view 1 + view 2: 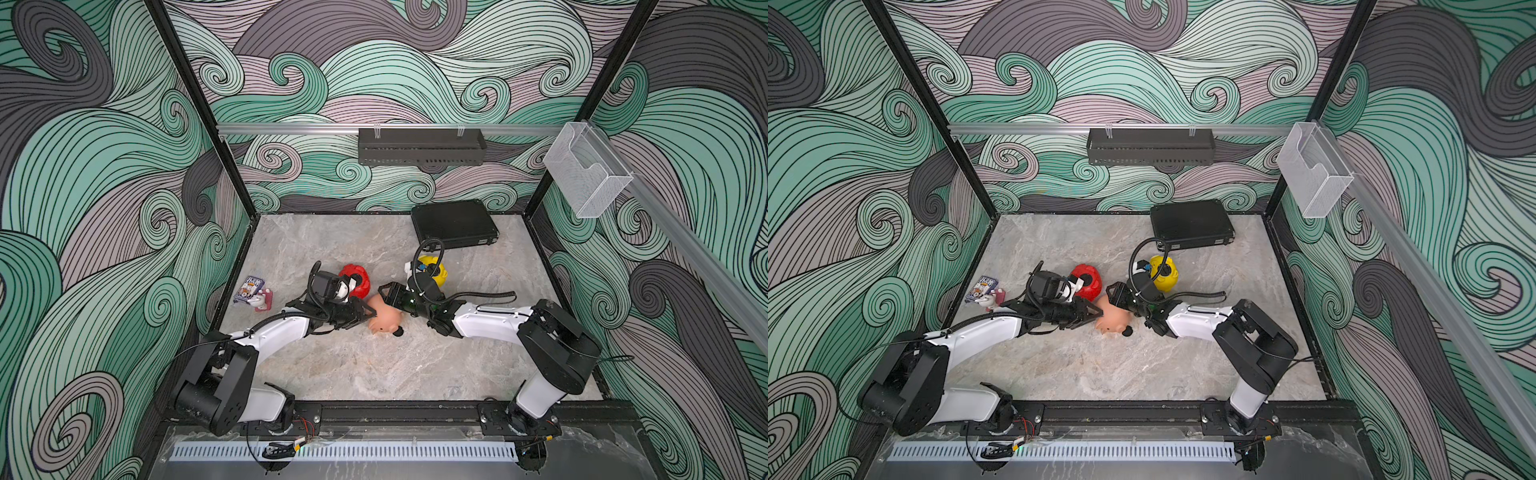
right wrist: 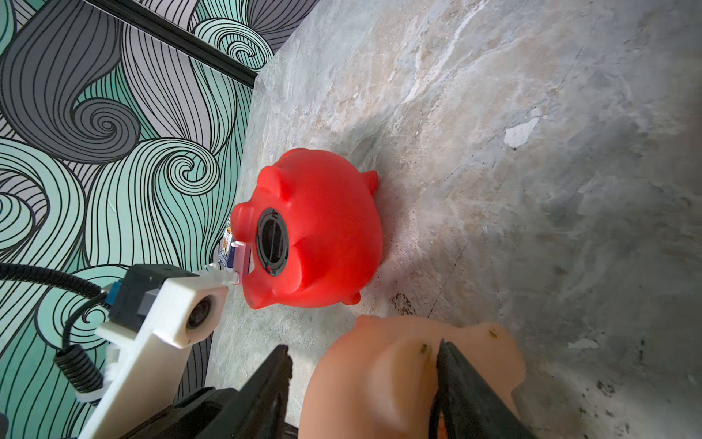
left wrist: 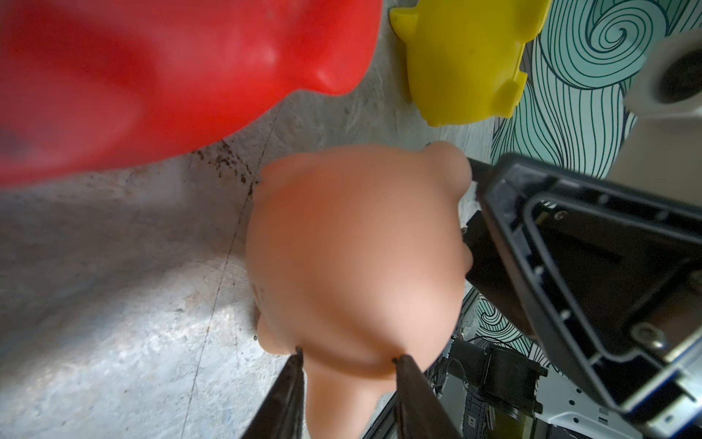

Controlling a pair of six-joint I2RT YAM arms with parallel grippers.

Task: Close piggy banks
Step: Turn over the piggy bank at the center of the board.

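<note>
The peach-pink piggy bank lies on its side mid-table between both grippers. My left gripper is shut on a narrow part sticking out of the peach-pink pig. My right gripper straddles the pig from the other side. One of its fingers touches the pig and the other stands off. A small black plug lies against the pig. The red pig lies behind, with a black plug in its belly hole. The yellow pig is behind the right wrist.
A black rectangular case lies at the back right of the marble table. A card pack and a small pink item sit by the left wall. A black tray hangs on the back rail and a clear holder on the right one.
</note>
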